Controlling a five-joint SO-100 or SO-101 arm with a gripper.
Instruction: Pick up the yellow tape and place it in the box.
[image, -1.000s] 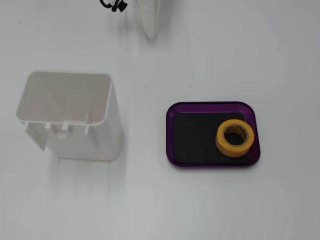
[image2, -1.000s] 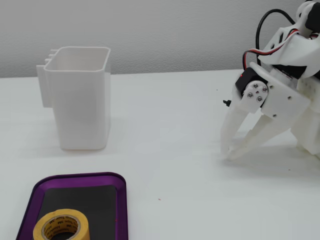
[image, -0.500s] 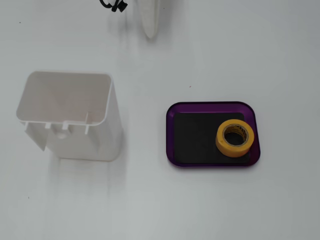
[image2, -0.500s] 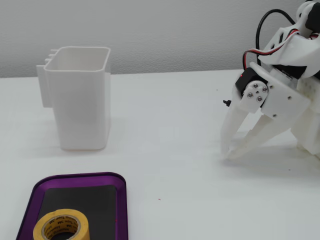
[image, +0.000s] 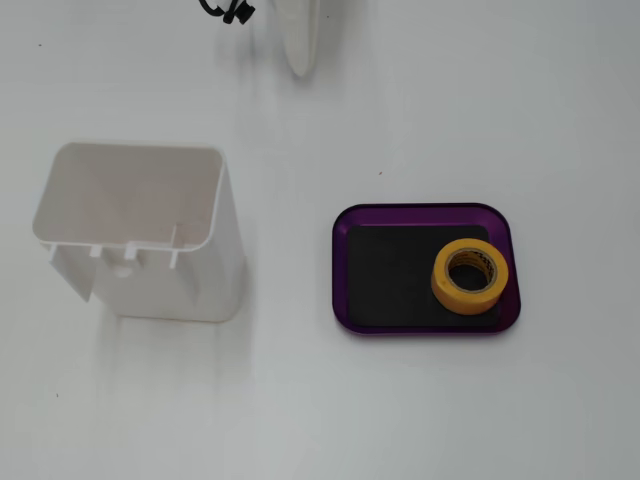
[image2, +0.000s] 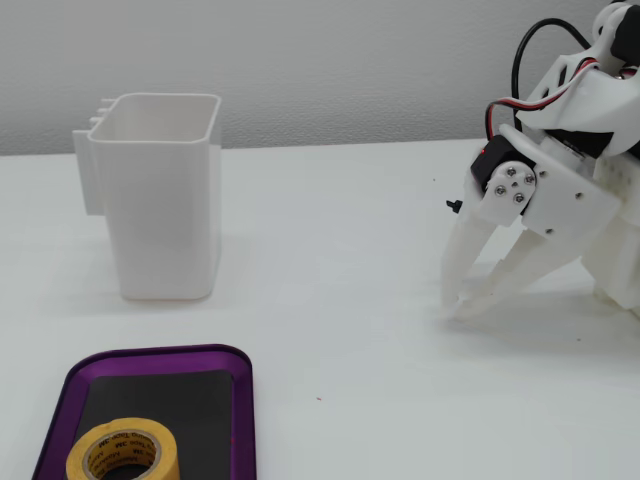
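The yellow tape (image: 441, 283) lies flat inside the purple box (image: 420, 211), at the right end of its black base. In another fixed view the tape (image2: 170, 458) sits at the near end of the box (image2: 160, 355). My gripper (image2: 457, 305) is far from both, over bare table, pointing down with its tips close to the surface. Its white fingers meet at the tips and hold nothing. In a fixed view only the gripper's white tip (image: 300, 68) shows, at the top edge.
A tall white plastic bin (image: 170, 290) stands open-topped to the left of the box; it also shows in another fixed view (image2: 165, 230) behind the box. The arm's white body and cables (image2: 590, 120) fill the right side.
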